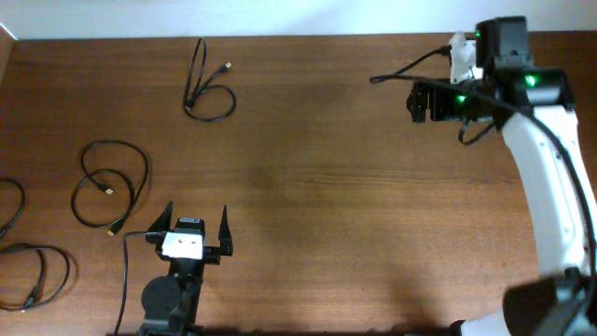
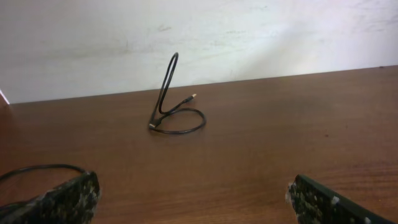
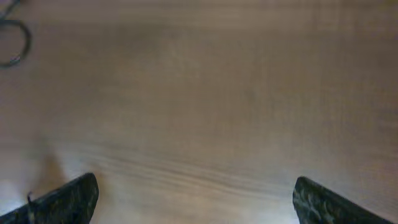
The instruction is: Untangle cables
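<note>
Several thin black cables lie apart on the left of the wooden table. One [image 1: 207, 89] is at the far left, with a loop and a gold-tipped plug; in the left wrist view [image 2: 177, 118] part of it stands up. A looped one [image 1: 112, 182] lies mid-left. Another coil [image 1: 37, 275] is at the near left, and a piece [image 1: 9, 205] shows at the left edge. My left gripper [image 1: 196, 224] [image 2: 193, 199] is open and empty, just right of the looped cable. My right gripper [image 1: 420, 101] [image 3: 196, 199] is open and empty over bare wood at the far right.
The table [image 1: 326, 187] is brown wood against a white wall [image 2: 249, 37] at the back. The right arm's own thicker black cable [image 1: 406, 67] hangs by its wrist. A cable loop [image 3: 15, 37] shows in the right wrist view's top left corner.
</note>
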You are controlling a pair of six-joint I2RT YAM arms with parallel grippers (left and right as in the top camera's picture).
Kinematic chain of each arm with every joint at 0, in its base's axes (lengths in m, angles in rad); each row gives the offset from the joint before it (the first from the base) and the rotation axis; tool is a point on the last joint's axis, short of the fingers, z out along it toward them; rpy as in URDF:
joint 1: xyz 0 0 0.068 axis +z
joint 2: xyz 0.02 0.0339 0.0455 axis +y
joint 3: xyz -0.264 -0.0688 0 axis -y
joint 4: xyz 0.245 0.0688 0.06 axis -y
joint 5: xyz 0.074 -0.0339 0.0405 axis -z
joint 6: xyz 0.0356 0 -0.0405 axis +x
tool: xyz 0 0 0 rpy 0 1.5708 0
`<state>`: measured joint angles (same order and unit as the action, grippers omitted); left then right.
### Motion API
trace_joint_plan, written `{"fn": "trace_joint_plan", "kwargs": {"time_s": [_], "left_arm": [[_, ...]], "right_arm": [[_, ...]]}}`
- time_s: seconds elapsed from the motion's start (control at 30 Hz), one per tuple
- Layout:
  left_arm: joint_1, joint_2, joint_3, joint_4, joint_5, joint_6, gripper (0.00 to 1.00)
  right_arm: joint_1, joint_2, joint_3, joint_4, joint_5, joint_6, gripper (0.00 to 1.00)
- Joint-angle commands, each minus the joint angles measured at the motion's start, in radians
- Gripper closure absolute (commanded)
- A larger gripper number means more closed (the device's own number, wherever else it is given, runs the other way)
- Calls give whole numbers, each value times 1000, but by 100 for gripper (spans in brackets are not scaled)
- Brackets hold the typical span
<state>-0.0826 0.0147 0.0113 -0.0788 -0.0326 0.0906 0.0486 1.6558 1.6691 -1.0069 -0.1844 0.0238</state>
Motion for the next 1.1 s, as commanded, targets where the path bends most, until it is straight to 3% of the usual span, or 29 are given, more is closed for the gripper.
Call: {"fn": "trace_joint_plan", "kwargs": {"time_s": [0.0,0.77,1.07], "left_arm": [[5,-10,-1,-6,14,16,1],[5,-10,-1,-6,14,16,1],[5,-10,-1,-6,14,16,1]], "right_arm": [[13,-122,-171,124,-38,5,1],[16,-985,-1409,1236,-40,4,1],[16,-1261,-1570,1265,-40,4,1]]}}
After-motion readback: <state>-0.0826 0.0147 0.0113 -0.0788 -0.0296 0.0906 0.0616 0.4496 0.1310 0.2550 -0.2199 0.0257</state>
